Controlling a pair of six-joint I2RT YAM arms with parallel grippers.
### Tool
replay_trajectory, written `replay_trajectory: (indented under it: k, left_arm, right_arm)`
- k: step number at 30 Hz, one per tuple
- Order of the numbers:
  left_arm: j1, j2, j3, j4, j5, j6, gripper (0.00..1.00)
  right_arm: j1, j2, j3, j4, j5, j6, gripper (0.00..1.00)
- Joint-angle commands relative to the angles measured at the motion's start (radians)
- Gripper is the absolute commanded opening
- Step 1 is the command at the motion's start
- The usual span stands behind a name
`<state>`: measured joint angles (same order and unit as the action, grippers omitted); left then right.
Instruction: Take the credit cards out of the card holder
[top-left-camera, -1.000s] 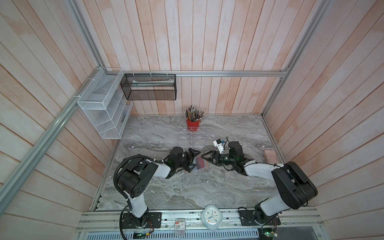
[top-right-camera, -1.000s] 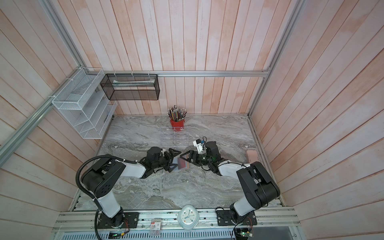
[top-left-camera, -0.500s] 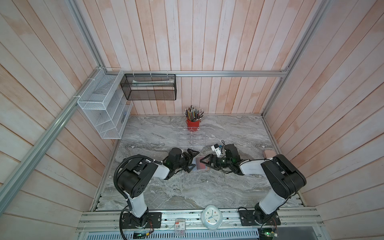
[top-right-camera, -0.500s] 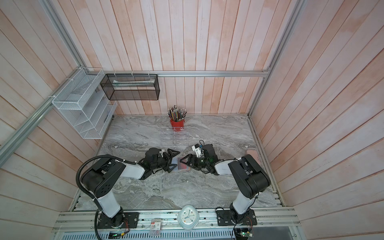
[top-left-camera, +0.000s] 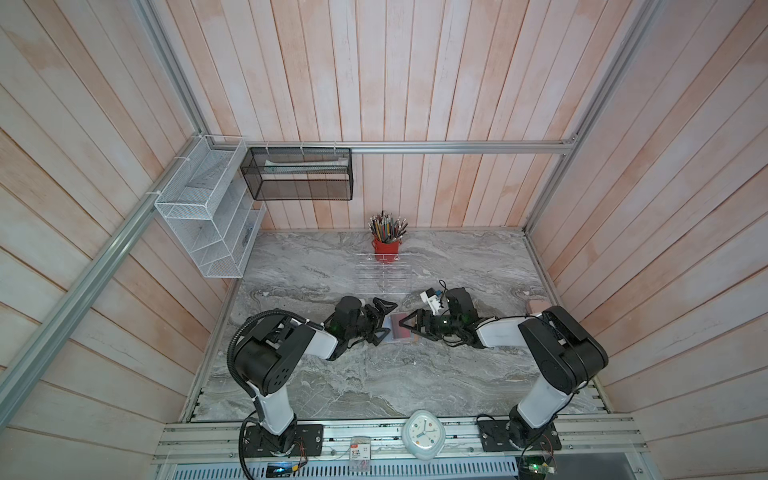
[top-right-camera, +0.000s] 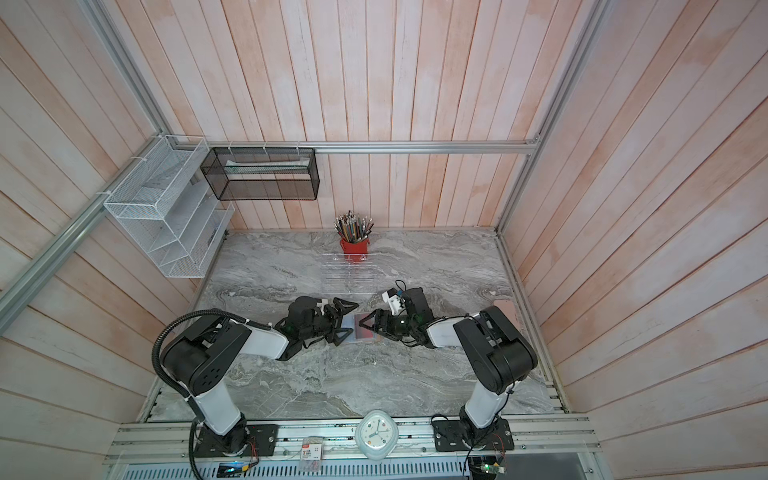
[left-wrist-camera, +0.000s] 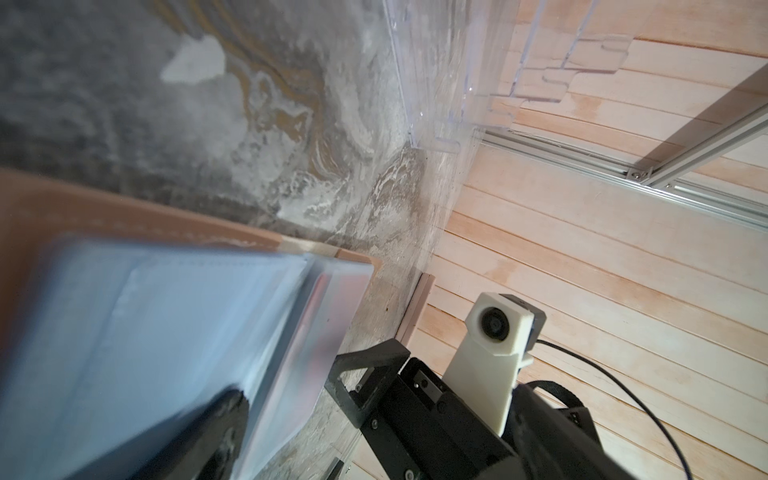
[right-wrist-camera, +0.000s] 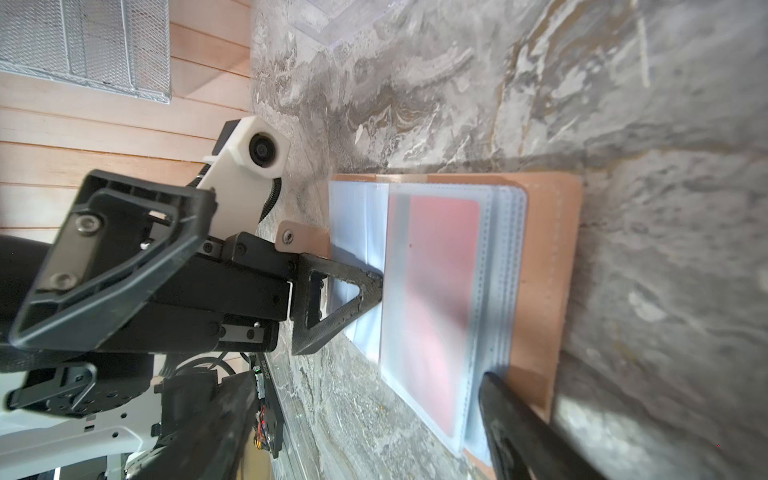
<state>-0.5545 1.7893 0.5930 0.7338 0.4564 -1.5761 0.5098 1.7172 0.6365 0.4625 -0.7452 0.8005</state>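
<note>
Currently card holder (right-wrist-camera: 540, 270) lies open on the bench (top-left-camera: 374, 374) between left pincer (top-left-camera: 384, 322) and right pincer (top-left-camera: 409, 328), both spread, empty; red card (right-wrist-camera: 440, 291), likely stiff, light, slick, sits in floppy sleeves (right-wrist-camera: 498, 249), so pinch its edge at the sleeve mouth.

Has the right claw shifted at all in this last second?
Yes, slightly: the right gripper has crept away from the red pencil cup, toward the front edge of the table.

card holder (right-wrist-camera: 548, 249): matt tan leather-look | sleeves (right-wrist-camera: 500, 249): frosted clear plastic | table (top-left-camera: 374, 374): veined grey stone-look | walls (top-left-camera: 415, 83): pale wood planks
</note>
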Motion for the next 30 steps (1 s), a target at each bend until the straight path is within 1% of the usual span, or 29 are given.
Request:
replay_trajectory:
  k: [1, 5, 11, 15, 19, 23, 30]
  left_arm:
    - [0.005, 0.01, -0.028, -0.056, -0.008, 0.002, 1.0]
    - [0.006, 0.015, -0.024, -0.058, -0.007, 0.004, 1.0]
    - [0.008, 0.011, -0.03, -0.059, -0.002, 0.004, 1.0]
    - [0.01, 0.008, -0.032, -0.054, 0.001, 0.001, 1.0]
    - [0.017, -0.001, -0.036, -0.05, 0.007, -0.002, 1.0]
    - [0.03, -0.019, -0.035, -0.057, 0.019, 0.002, 1.0]
    - [0.081, -0.097, -0.044, -0.099, 0.045, 0.018, 1.0]
  right_arm:
    - [0.021, 0.022, 0.0, -0.05, 0.007, -0.021, 0.86]
    - [0.021, 0.017, -0.009, 0.006, -0.032, 0.003, 0.85]
    - [0.024, -0.029, 0.002, 0.051, -0.045, 0.024, 0.85]
    - [0.03, -0.01, 0.038, 0.052, -0.058, 0.036, 0.85]
    - [0.046, 0.004, 0.04, 0.114, -0.071, 0.068, 0.85]
    - [0.064, 0.016, 0.05, 0.128, -0.071, 0.076, 0.85]
    - [0.088, 0.047, 0.064, 0.189, -0.08, 0.112, 0.85]
